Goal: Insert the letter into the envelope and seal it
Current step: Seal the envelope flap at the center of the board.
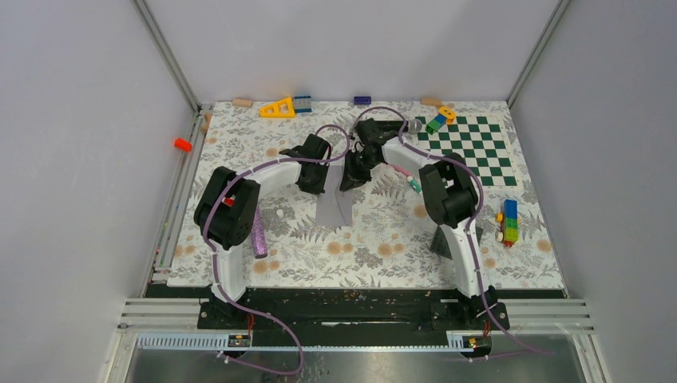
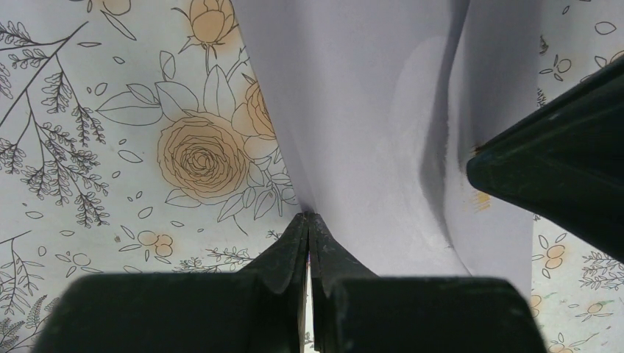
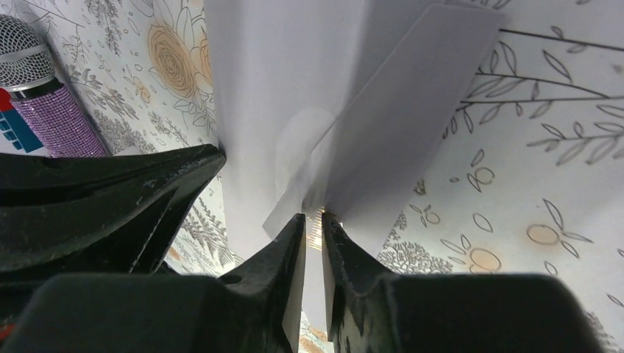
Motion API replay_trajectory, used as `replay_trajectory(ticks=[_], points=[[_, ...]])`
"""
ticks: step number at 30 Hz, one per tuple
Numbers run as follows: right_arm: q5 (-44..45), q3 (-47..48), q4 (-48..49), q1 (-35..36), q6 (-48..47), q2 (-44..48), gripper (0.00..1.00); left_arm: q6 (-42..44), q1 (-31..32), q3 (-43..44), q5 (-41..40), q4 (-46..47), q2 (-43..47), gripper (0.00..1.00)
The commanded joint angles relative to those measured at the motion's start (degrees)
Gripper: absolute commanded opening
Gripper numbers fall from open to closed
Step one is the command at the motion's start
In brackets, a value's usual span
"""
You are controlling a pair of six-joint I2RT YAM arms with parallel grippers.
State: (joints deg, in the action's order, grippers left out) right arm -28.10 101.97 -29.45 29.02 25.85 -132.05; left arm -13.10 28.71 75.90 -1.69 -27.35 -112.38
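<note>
Left gripper (image 2: 307, 219) is clamped on the envelope (image 2: 368, 110) at frame bottom, likely to steady it. The right gripper (image 3: 314, 220) is narrowed at the flap (image 3: 412, 95) tip, grip can't be told tbh.

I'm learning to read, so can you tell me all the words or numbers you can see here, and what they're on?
None: no word, number or label can be read in any view.
envelope: grey, with small gold marks, unreadable.
checkerboard: only green and white squares.
toy bricks: too small to show any marks.
microphone: red and blue patch beside it, cut off, unreadable.
</note>
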Motion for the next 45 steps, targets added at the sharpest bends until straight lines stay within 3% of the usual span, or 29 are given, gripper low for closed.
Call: replay_trajectory(ticks=[1,9,17,24,29,36,45], points=[[0.87,3.43,-1.82,1.42,0.87,-1.99,0.19,-0.25,0.47,-0.16,0.64,-0.24,-2.54,0.0],[7.25,7.44,-7.23,3.36,-0.31,-2.97,0.0,-0.81,0.31,-0.21,4.0,0.19,-1.2,0.0],[10.51,7.76,-8.9,3.99,-0.66,-2.72,0.0,-2.9,-1.03,0.69,12.71,2.43,3.14,0.0],[13.24,5.29,-9.16,4.12,-1.92,-0.94,0.0,-4.31,-1.73,-0.01,12.92,3.49,4.57,0.0],[13.65,4.01,-9.3,4.29,-2.03,-0.83,0.0,-6.64,-2.74,-0.65,19.08,5.45,5.25,0.0],[13.9,3.11,-9.06,4.18,-1.14,-0.2,0.0,-10.65,-2.33,3.54,24.75,6.02,1.56,0.0],[12.86,1.65,-8.16,4.2,0.38,0.48,0.0,-12.45,-1.29,6.19,24.43,5.48,-4.42,0.0]])
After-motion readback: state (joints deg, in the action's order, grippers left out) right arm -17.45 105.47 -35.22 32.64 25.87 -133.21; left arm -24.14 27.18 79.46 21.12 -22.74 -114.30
